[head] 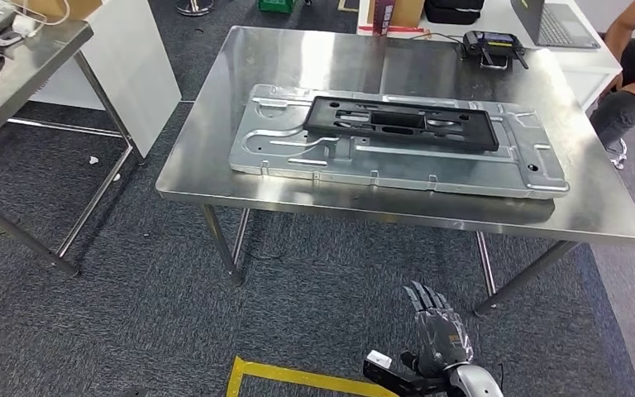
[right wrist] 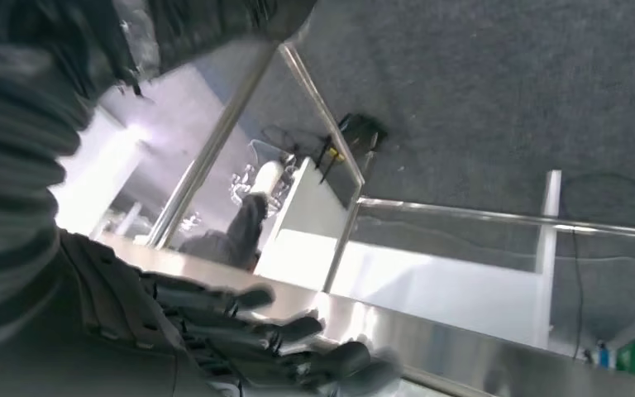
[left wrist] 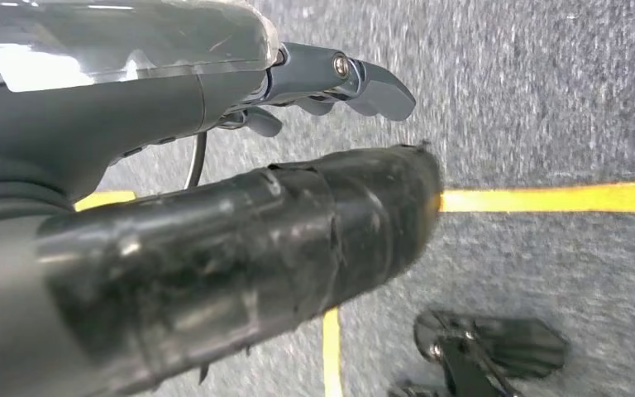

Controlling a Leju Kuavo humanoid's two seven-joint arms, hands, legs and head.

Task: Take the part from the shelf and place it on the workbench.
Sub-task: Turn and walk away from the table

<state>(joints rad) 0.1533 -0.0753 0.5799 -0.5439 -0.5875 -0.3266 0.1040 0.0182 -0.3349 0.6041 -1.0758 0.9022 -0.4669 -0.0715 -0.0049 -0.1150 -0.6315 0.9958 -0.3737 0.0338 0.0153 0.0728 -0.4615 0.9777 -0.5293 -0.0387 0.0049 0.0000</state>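
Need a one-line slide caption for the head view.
Black part lies on metal panel on the workbench; right hand hangs below.

A shiny silver workbench (head: 215, 178) in the middle of the frame holds a silver metal plate (head: 529, 169) with a black part (head: 401, 122) on it, above speckled grey carpet (head: 132, 314) with yellow tape (head: 298, 376).

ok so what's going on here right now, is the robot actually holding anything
No, it holds nothing. The black part already lies on the large silver metal panel, which rests on the steel workbench. The robot stands back from the bench. Its right hand hangs low in front of the bench with fingers straight and apart. The left hand hangs over the carpet near a yellow floor line. A person sits at the far right.
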